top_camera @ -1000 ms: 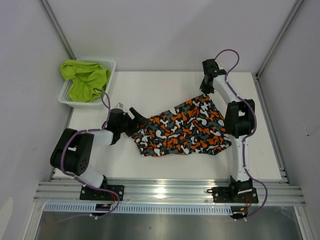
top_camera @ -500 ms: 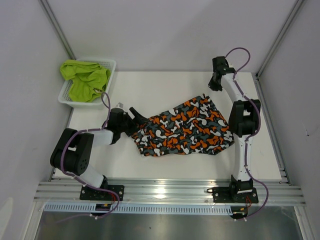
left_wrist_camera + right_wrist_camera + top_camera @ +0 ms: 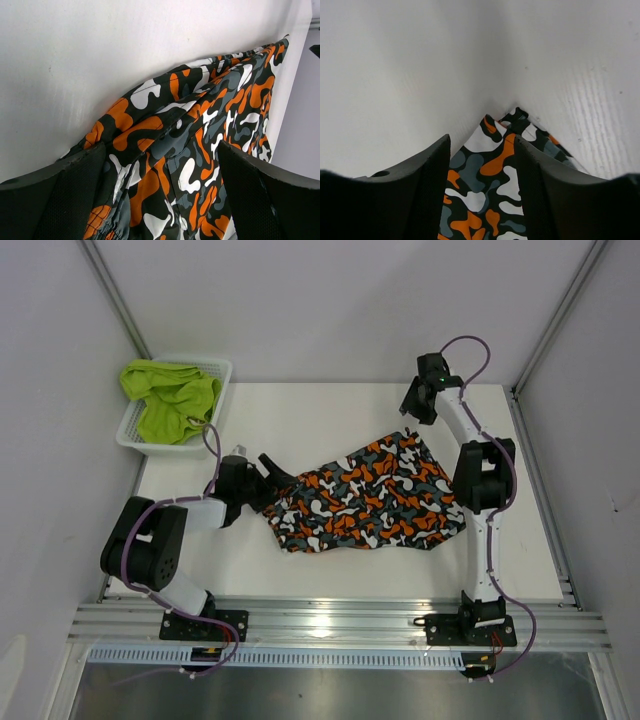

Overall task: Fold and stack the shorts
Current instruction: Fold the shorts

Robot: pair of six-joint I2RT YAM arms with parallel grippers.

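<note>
We're on the first fold: camo shorts [image 3: 370,502] lie spread mid-table, green shorts [image 3: 170,400] in the basket [image 3: 222,368]. Left gripper [image 3: 272,478] gapes around the left edge, right gripper [image 3: 411,416] hovers open and empty over the far corner — both need to pinch next.

The orange, black, white and grey camouflage shorts [image 3: 360,500] lie spread flat but rumpled on the tabletop [image 3: 300,420]. The lime green shorts [image 3: 170,400] sit crumpled in the white basket [image 3: 155,447].
</note>
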